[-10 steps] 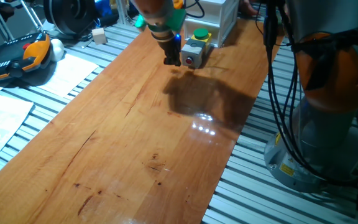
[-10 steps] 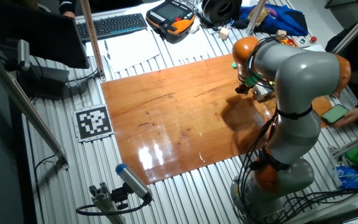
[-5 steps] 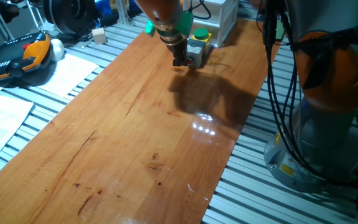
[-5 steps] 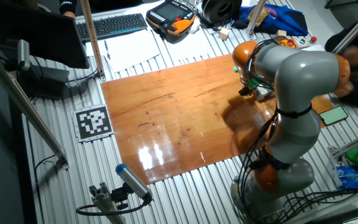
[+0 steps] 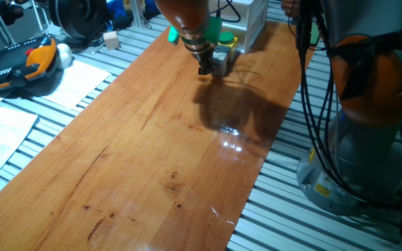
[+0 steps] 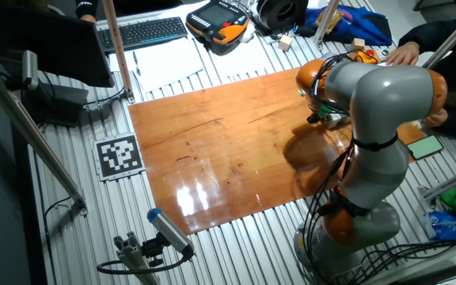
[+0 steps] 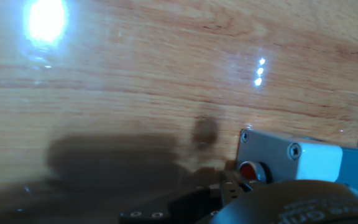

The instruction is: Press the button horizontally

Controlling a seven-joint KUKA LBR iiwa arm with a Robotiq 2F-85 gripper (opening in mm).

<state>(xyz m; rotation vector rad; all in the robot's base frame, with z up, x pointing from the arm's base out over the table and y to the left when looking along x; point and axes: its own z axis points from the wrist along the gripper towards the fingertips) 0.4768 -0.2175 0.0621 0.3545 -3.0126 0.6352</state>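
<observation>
Big wooden tabletop (image 5: 145, 139) on a slatted metal bench, clutter along the far edge. In one fixed view the gripper (image 5: 206, 69) hangs low, right up against the near face of the grey button box (image 5: 222, 61), which sits at the far end of the board. A second box with a green button (image 5: 226, 38) is just behind it. Low and side-on makes sense to me, since the press has to go in sideways.

From the other fixed view the arm (image 6: 378, 103) folds over and hides most of it; the gripper (image 6: 317, 117) is only a dark bit beside the box, too small to read.

Hand view is the good one: the box (image 7: 316, 158) lies just ahead of the fingers (image 7: 232, 185), the red button (image 7: 248, 172) on its side face aimed straight back at them, axis level with the table. The fingertip looks about touching it. Clenched or spread? Clenched.
</observation>
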